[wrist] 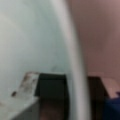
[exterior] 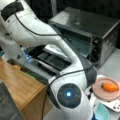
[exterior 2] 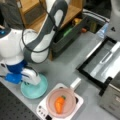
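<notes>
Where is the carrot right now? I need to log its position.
The carrot lies in the pink pan on the white cooktop at a front view's bottom, right of the teal plate where the end effector sits.

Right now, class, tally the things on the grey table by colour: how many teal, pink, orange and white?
Teal: 1, the plate under the gripper.
Pink: 1, the pan.
Orange: 1, the carrot in the pan.
White: 1, the cooker.
Total: 4.

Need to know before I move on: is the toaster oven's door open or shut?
Open. In both front views the oven has its door dropped flat onto the counter, glass facing up. The pincer sits at the teal plate.
</notes>
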{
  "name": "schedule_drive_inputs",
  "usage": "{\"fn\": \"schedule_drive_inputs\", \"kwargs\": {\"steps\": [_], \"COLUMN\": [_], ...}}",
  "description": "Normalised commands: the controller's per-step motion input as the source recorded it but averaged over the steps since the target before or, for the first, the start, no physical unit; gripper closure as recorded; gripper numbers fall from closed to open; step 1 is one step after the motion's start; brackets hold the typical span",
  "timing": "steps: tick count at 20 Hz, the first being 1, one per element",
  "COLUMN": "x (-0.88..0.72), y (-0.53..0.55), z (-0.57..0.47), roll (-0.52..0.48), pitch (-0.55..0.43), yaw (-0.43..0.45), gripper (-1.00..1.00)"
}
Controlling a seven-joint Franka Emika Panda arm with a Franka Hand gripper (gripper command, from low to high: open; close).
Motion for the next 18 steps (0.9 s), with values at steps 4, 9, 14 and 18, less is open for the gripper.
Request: {"fn": "schedule_drive_inputs", "kwargs": {"steps": [4,9,14,18], "x": [0.0,-0.02,-0.07,-0.07], "y": [-0.1,-0.09,-0.05,0.01], "z": [0.05,0.14,0.23,0.28], "roll": [0.256,0.218,0.208,0.227], "pitch": [0.01,0.023,0.061,0.059], "yaw": [-0.026,-0.054,-0.067,-0.074], "gripper": [1.0,1.0,1.0,1.0]}}
